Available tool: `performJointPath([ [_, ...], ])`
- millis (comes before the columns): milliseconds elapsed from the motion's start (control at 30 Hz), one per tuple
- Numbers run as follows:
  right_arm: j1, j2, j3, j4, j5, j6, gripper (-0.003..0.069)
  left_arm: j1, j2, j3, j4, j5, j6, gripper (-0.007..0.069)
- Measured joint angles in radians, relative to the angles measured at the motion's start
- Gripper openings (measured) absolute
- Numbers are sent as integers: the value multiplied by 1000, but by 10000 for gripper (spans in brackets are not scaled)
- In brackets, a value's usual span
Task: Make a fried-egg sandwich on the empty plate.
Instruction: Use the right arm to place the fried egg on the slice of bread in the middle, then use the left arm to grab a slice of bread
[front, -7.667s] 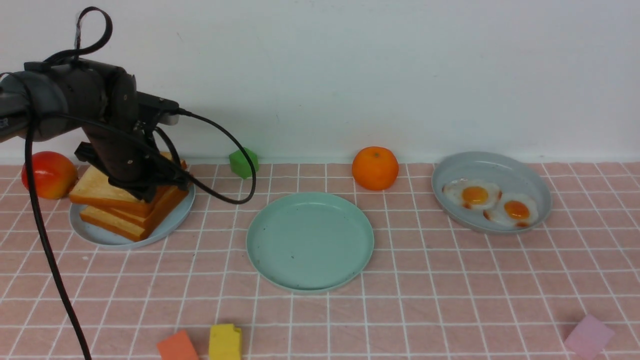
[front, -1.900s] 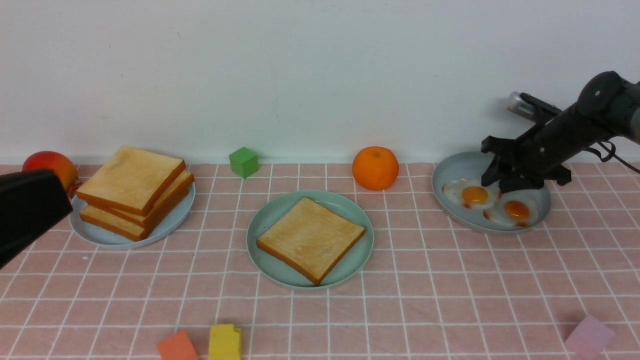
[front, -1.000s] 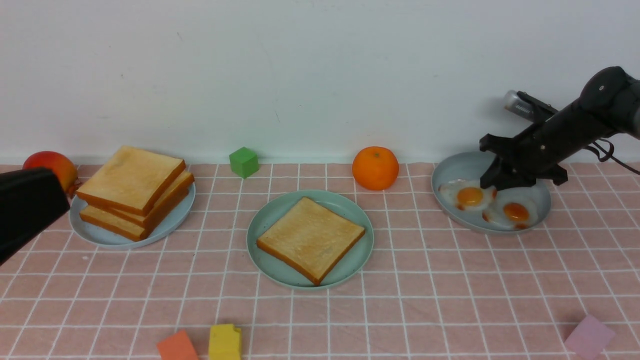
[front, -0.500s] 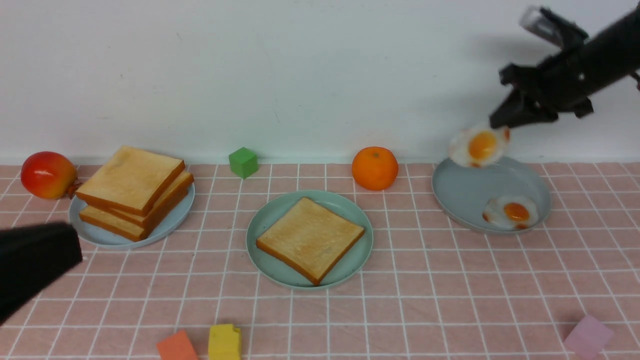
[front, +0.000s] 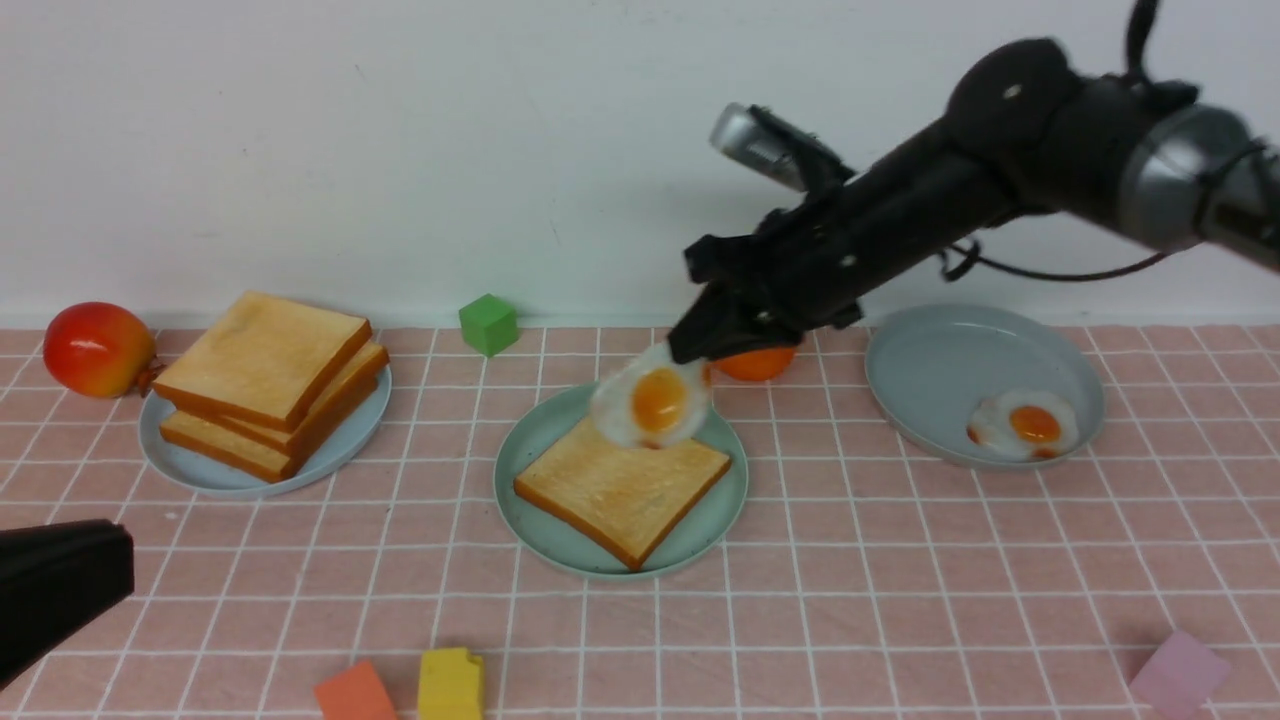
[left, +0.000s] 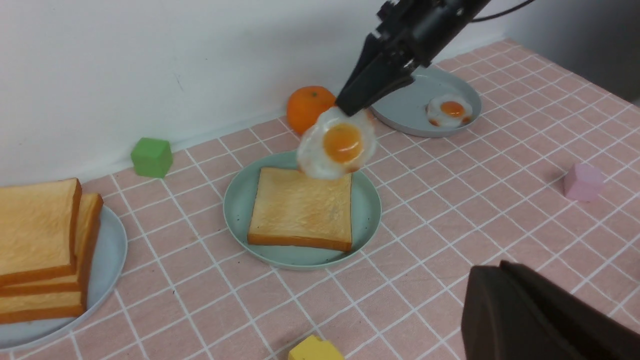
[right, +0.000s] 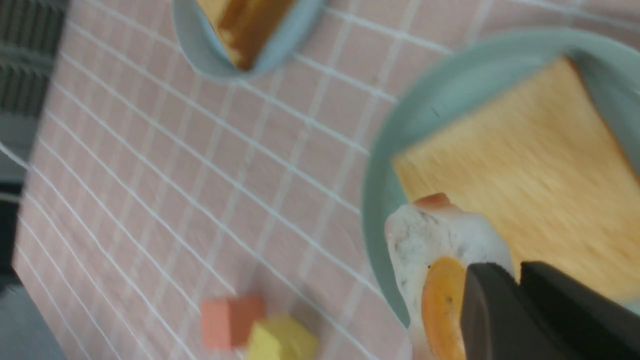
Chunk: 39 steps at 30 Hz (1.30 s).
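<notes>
- Front view: right gripper (front: 692, 348) clamped on the fried egg (front: 650, 405), which we find mid-frame above the toast slice (front: 620, 490) on the mint-green plate (front: 520, 505).
- Lower left: we note the left gripper (front: 95, 570) closed.

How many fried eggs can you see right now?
2. One fried egg hangs from the right gripper, above the toast slice on the mint-green plate. The other fried egg lies in the grey plate on the robot's right. None seem hidden.
</notes>
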Motion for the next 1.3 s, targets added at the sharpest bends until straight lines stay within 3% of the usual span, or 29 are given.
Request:
performJointPath([
  [267, 4, 133, 2, 156, -65, -26, 71, 0, 0, 0, 8, 1, 0, -13],
  [733, 4, 194, 2, 163, -157, -28, 74, 0, 0, 0, 13, 1, 0, -13],
  [900, 4, 194, 2, 128, -143, 14, 148, 0, 0, 0, 13, 1, 0, -13],
  [967, 4, 194, 2, 97, -119, 39, 242, 1, 0, 0, 13, 1, 0, -13],
  [1100, -2, 180, 2, 66, -80, 49, 351, 1, 0, 0, 13, 1, 0, -13],
  [1300, -26, 104, 2, -2, -39, 86, 384, 1, 0, 0, 13, 1, 0, -11],
])
